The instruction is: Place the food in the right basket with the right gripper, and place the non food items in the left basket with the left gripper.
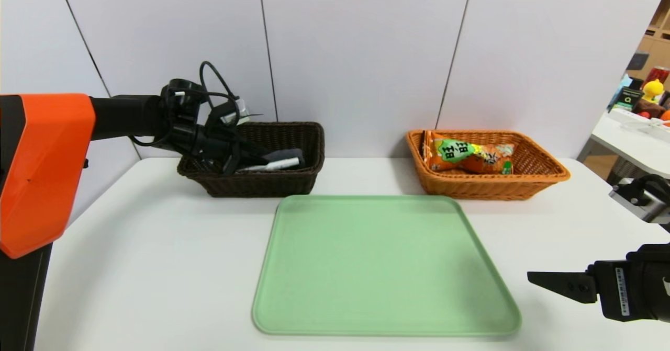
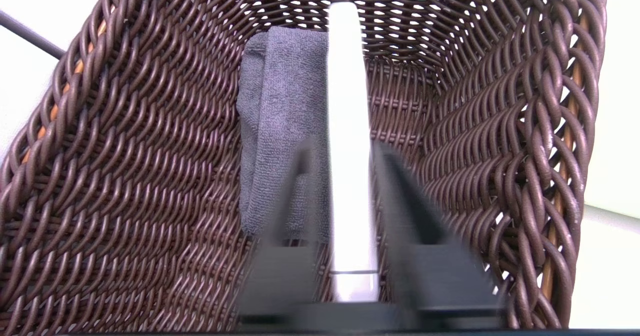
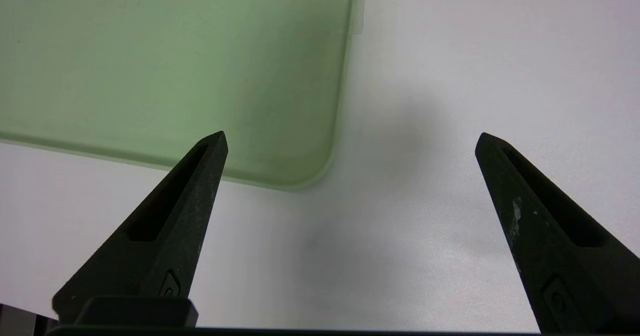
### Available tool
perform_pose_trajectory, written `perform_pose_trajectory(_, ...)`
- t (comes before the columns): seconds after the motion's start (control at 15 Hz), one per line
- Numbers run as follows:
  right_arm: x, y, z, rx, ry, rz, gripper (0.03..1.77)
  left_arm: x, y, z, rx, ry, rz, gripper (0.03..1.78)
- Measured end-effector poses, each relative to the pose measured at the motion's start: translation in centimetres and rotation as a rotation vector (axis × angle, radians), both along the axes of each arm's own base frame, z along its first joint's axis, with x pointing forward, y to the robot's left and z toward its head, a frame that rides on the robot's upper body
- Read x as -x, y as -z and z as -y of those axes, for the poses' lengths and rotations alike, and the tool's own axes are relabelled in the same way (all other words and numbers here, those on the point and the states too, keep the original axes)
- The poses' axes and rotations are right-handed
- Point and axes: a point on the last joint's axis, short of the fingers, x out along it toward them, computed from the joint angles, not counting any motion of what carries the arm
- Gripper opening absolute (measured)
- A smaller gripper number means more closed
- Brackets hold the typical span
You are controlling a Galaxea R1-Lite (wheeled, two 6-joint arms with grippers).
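The dark brown left basket (image 1: 261,183) (image 2: 125,176) holds the non food items, a grey rolled cloth (image 1: 285,155) (image 2: 280,100) and a white marker (image 1: 272,166) (image 2: 347,100) lying beside it. My left gripper (image 1: 256,158) (image 2: 341,148) reaches into this basket. Its blurred jaws stand slightly parted on either side of the marker. The food, an orange snack bag (image 1: 471,157), lies in the orange-tan right basket (image 1: 539,176). My right gripper (image 1: 534,278) (image 3: 350,138) hovers wide open and empty over the table at the near right.
A pale green tray (image 1: 382,267) (image 3: 175,65) lies on the white table (image 1: 157,267) in front of both baskets; its near right corner is close to my right gripper. Grey wall panels stand behind the baskets. A side table (image 1: 633,142) with clutter stands far right.
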Motion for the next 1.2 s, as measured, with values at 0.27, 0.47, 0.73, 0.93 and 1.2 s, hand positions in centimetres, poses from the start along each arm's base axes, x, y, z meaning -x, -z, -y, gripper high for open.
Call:
perform_pose_trajectory(0.27, 0.1, 0.0, 0.0, -0.001, 0.001, 0.001, 1.71, 0.0, -0.3, 0.2, 0.009, -0.005, 0.005, 1.01)
perform_pose_trajectory(0.47, 0.1, -0.1, 0.0, -0.001, 0.001, 0.004, 1.71, -0.1, -1.5, 0.4, 0.069, -0.051, -0.01, 1.24)
perform_pose_trajectory(0.73, 0.2, -0.3, 0.1, -0.005, 0.001, 0.015, 1.71, 0.2, -4.7, 0.8, 0.179, -0.109, 0.018, 1.42)
perform_pose_trajectory(0.93, 0.3, -0.6, 0.1, -0.012, -0.004, 0.03, 1.71, 1.5, -7.2, 0.8, 0.234, -0.14, -0.006, 1.51)
perform_pose_trajectory(1.2, 0.2, -1.6, 0.0, -0.025, -0.013, 0.067, 1.71, 4.4, -11.0, 0.1, 0.324, -0.228, -0.095, 1.59)
